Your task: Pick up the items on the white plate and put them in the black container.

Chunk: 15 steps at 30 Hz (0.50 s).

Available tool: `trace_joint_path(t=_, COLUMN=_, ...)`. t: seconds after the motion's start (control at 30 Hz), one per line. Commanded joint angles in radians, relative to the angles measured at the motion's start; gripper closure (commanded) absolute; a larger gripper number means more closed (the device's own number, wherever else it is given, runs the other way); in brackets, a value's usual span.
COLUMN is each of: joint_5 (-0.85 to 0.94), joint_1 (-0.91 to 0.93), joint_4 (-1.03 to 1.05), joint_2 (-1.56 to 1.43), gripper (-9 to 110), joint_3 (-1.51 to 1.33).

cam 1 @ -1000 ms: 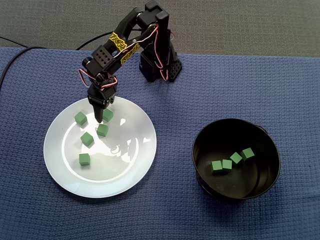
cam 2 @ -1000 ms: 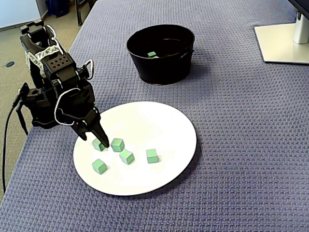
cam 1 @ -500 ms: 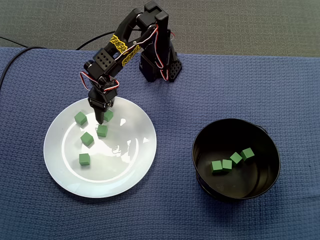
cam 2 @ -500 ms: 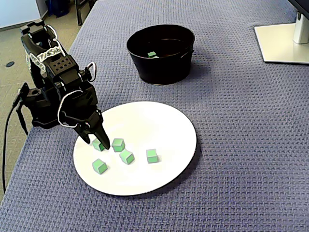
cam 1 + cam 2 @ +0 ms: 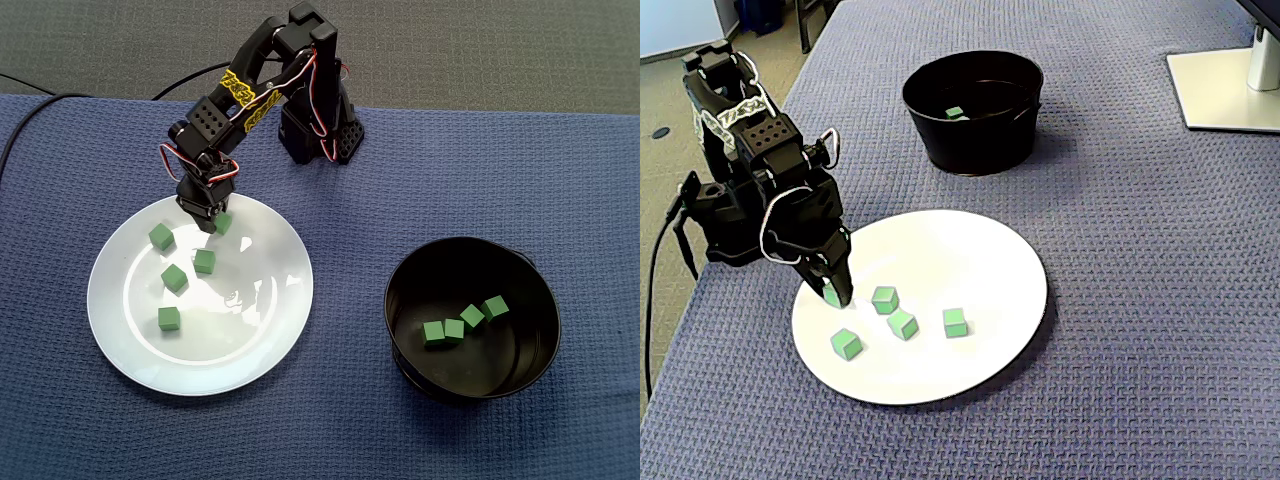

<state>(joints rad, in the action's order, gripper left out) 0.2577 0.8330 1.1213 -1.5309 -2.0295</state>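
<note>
Near the far left rim of the white plate point(image 5: 270, 330) point(image 5: 990, 260), my gripper point(image 5: 211, 224) point(image 5: 838, 296) is shut on a green cube point(image 5: 223, 223) point(image 5: 830, 294), which hangs just above the plate. Several more green cubes lie loose on the plate, among them one point(image 5: 204, 261) point(image 5: 884, 298) right beside the gripper. The black container point(image 5: 405, 290) point(image 5: 940, 135) stands apart from the plate, on the right in a fixed view, and holds several green cubes point(image 5: 454, 330). Only one of those cubes point(image 5: 954, 113) shows over the rim in the side fixed view.
The arm's base point(image 5: 320, 135) point(image 5: 720, 215) stands at the blue cloth's edge behind the plate. A black cable point(image 5: 658, 270) trails off the table by the base. A white monitor foot point(image 5: 1225, 85) sits in the far corner beyond the container.
The gripper has risen slightly and drawn back toward the plate's rim, taking one green cube with it. The other cubes have not moved.
</note>
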Motion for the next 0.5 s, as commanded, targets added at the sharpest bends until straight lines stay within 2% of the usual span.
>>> trace_joint_path(t=0.0, joint_5=-0.008, joint_1=-0.009, joint_4=-0.011, joint_2=-0.017, gripper=101, joint_3=-0.009)
trace_joint_path(t=0.2, joint_5=-0.023, joint_1=0.015, joint_4=0.12, joint_2=-0.078, gripper=101, joint_3=0.121)
trace_joint_path(t=0.47, joint_5=-0.11, joint_1=-0.043, joint_4=0.449, joint_2=-0.247, gripper=101, joint_3=0.721)
